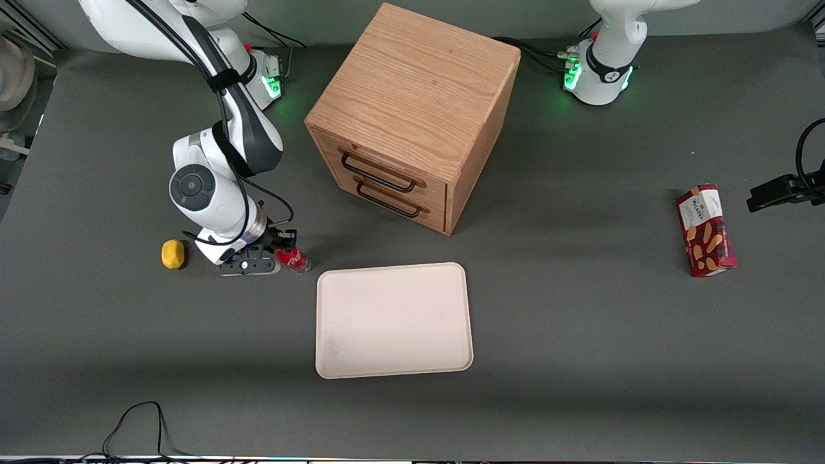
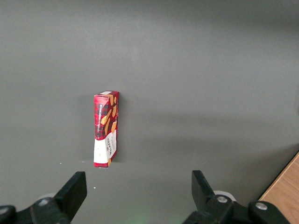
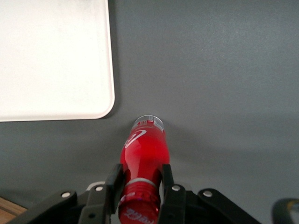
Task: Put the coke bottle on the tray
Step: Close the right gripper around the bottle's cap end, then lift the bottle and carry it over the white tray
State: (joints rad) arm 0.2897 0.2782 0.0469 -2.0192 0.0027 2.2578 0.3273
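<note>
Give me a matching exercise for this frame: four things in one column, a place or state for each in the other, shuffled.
1. coke bottle
2. tray
3. lemon
4. snack box

A. bare, nearer the front camera than the wooden drawer cabinet
B. lying toward the parked arm's end of the table
C. between the fingers of the end effector
D. beside the working arm, yellow

Pairs: 1-C, 2-A, 3-D, 4-B

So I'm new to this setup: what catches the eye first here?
The wooden drawer cabinet dominates the table's middle, with the pale tray lying nearer the camera. Beside the tray, the gripper has its jaws closing on the red coke bottle, a yellow lemon close by.
</note>
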